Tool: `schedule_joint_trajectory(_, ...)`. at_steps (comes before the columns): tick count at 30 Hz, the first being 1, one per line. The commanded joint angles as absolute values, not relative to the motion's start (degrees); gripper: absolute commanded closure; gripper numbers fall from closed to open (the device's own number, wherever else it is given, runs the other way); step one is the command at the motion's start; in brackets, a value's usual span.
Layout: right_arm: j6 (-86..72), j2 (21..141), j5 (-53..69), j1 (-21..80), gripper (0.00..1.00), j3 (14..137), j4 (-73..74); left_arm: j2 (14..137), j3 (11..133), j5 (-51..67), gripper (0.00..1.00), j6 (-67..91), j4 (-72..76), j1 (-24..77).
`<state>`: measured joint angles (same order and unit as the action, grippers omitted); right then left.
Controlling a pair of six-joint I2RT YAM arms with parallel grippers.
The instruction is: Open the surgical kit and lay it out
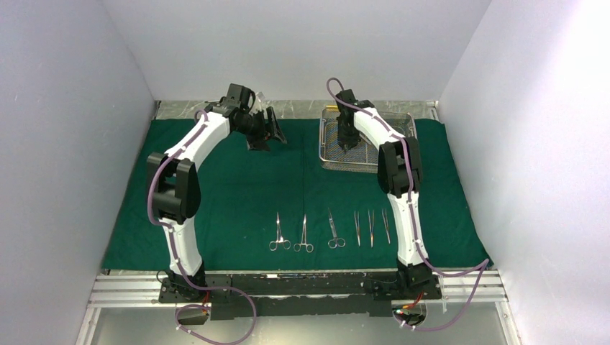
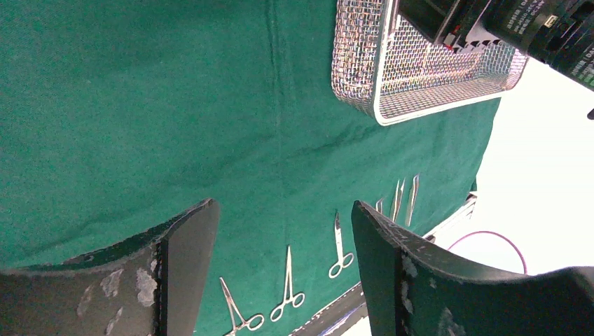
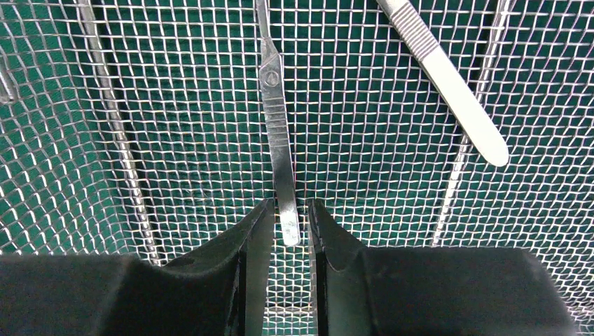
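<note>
Green drape (image 1: pixel 237 187) covers the bench (image 1: pixel 180 109), six instruments (image 1: pixel 332 233) along its near edge; my left gripper (image 2: pixel 284 204) hangs released above it, my right gripper (image 3: pixel 291 201) slightly parted astride a scalpel handle (image 3: pixel 279 133) in the mesh tray (image 3: pixel 189 91).

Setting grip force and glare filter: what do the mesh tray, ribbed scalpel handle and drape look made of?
Wire-mesh tray: woven metal wire, bright silver, probably stainless steel; the green shows through its open grid.
Ribbed scalpel handle: polished steel, judging by its bright sheen; grooved grip section.
Drape: dark green cloth, matte, with soft creases and a seam; the fibre is unclear.
</note>
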<state>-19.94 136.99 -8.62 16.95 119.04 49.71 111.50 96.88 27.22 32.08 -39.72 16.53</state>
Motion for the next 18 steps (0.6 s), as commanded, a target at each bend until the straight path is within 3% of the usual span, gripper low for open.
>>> schedule_joint_trajectory(1,-18.13,138.25,-8.04,16.74,0.72,121.73,50.19,112.13,99.23,28.87,0.25,31.13,-39.2,16.44)
schedule_joint_trajectory(10,-18.19,140.25,-8.21,16.7,0.85,122.64,52.31,112.66,99.8,29.74,0.26,31.68,-38.63,16.44)
schedule_joint_trajectory(18,-18.35,135.6,-10.68,16.54,0.87,124.22,51.44,114.21,101.66,32.74,0.25,33.04,-35.96,16.43)
